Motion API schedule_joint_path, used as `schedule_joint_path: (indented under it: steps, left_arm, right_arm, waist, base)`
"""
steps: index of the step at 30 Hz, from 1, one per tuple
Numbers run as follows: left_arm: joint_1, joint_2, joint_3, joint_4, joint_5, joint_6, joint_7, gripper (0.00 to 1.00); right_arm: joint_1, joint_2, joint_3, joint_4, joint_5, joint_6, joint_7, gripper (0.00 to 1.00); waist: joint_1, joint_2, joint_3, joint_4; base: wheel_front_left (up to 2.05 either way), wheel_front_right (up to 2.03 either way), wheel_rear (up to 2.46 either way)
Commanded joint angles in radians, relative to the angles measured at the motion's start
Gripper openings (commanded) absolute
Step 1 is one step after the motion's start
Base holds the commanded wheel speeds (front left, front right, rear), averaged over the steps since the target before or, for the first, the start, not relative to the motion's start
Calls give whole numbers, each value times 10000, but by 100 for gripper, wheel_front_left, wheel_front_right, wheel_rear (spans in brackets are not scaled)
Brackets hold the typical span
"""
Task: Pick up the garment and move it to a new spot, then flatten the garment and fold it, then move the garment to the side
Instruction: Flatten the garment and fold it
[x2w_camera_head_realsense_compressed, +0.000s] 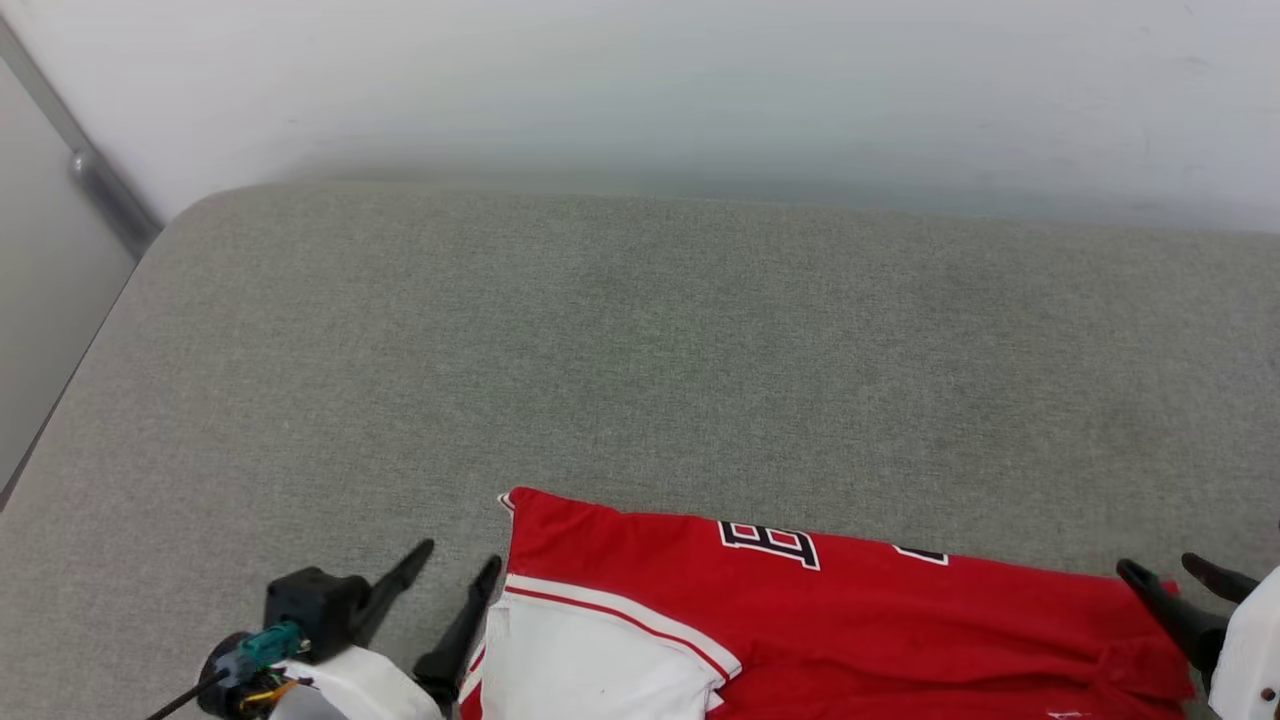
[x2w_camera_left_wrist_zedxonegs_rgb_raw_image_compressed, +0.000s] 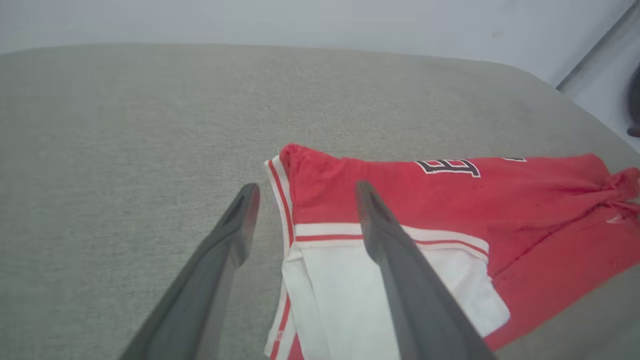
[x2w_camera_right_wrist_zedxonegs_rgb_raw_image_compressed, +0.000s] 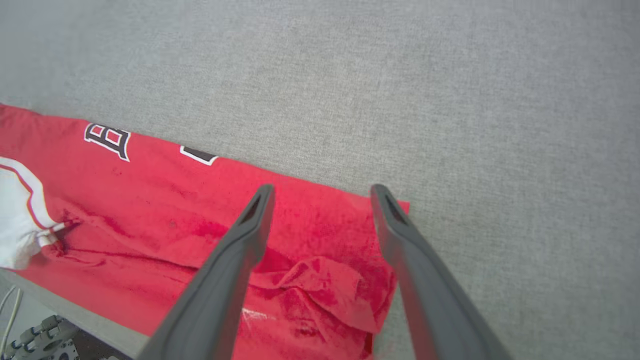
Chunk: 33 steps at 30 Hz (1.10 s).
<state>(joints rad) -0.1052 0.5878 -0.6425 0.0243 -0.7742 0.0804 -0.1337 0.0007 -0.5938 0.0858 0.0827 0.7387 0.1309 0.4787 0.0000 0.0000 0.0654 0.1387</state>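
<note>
The garment (x2w_camera_head_realsense_compressed: 830, 620), a red jersey with a white sleeve and black white-outlined letters, lies folded along the near edge of the grey surface. My left gripper (x2w_camera_head_realsense_compressed: 458, 562) stands open at the jersey's left end beside the white sleeve, nothing between its fingers. In the left wrist view the gripper (x2w_camera_left_wrist_zedxonegs_rgb_raw_image_compressed: 306, 194) straddles the striped edge of the garment (x2w_camera_left_wrist_zedxonegs_rgb_raw_image_compressed: 440, 200). My right gripper (x2w_camera_head_realsense_compressed: 1175, 570) is open at the jersey's right end. In the right wrist view that gripper (x2w_camera_right_wrist_zedxonegs_rgb_raw_image_compressed: 322, 192) hovers over the red corner of the garment (x2w_camera_right_wrist_zedxonegs_rgb_raw_image_compressed: 165, 200), where a small bunched fold lies.
The grey fabric surface (x2w_camera_head_realsense_compressed: 640, 350) stretches far and left of the jersey, ending at a pale wall (x2w_camera_head_realsense_compressed: 700, 90). Its left edge (x2w_camera_head_realsense_compressed: 70, 380) drops off beside a metal bar (x2w_camera_head_realsense_compressed: 100, 180). The near edge (x2w_camera_right_wrist_zedxonegs_rgb_raw_image_compressed: 90, 325) runs just under the jersey.
</note>
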Motion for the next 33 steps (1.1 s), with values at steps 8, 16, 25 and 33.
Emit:
schedule_joint_path:
  steps: [8,16,25,33]
  left_arm:
    - [292,-490,1485,-415,2344,1542,-1320,100]
    - [1249,-1629,3351,-1288,4024,1387,-1322,100]
    - [1631,-2604,4380,-1234,5455,347,-1314,100]
    - [1494,-3289,5028,-1102,5901,-401,-1315,100]
  right_arm:
    - [565,1971,-2371,-301,-1305,-2,1023,100]
    - [937,3792,-3939,-321,-2317,-3,1658,100]
    - [983,4716,-4763,391,-3344,-3,1808,100]
    - [940,5295,-3813,949,-2801,56,1966,100]
  waist:
    - [0,0,-2,46]
    - [0,0,197,175]
    - [0,0,572,432]
    - [0,0,820,587]
  base:
    - [0,0,0]
    - [0,0,0]
    - [0,0,0]
    - [0,0,0]
